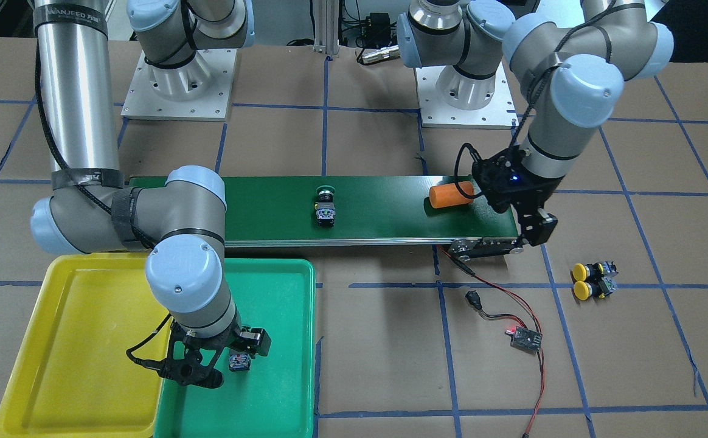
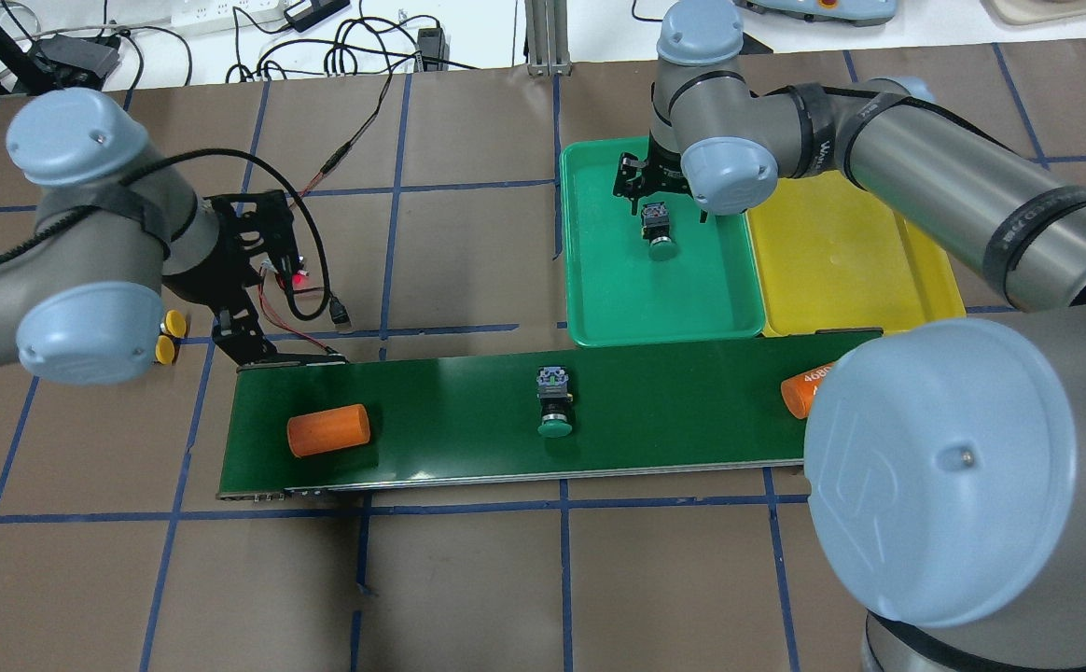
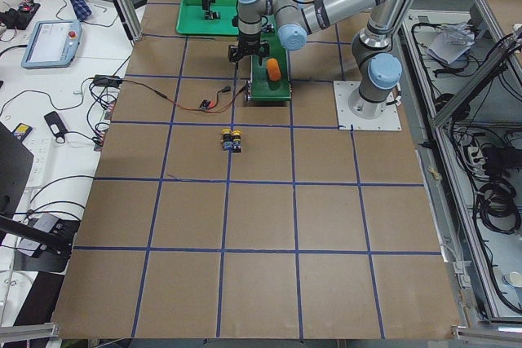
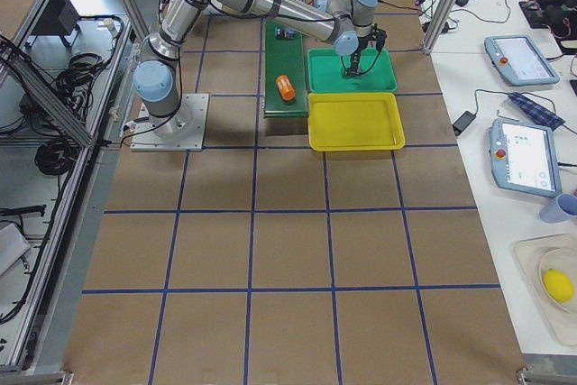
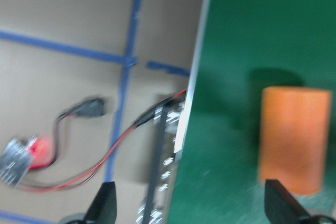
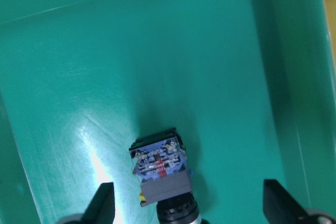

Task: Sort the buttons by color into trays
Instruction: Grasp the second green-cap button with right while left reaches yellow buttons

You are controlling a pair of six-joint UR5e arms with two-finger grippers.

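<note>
Two yellow buttons (image 2: 168, 336) lie on the table, just off the left claw's (image 5: 191, 205) outer side. That claw hangs with its fingers wide apart and nothing between them, over the conveyor's (image 2: 450, 420) end, an orange cylinder (image 5: 291, 140) near one fingertip. A green button (image 2: 554, 406) rests on the belt between both claws. The right claw (image 6: 190, 208), fingers spread, hovers over another green button (image 6: 160, 169) lying in the green tray (image 6: 79, 51). The yellow tray (image 2: 842, 261) lies to its right.

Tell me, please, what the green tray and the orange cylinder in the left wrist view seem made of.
Green tray: probably moulded plastic, glossy; a bright glare streak lies on its floor. Orange cylinder: matte, no glare, evenly coloured; perhaps foam or plastic, the blurred view leaves it open.
</note>
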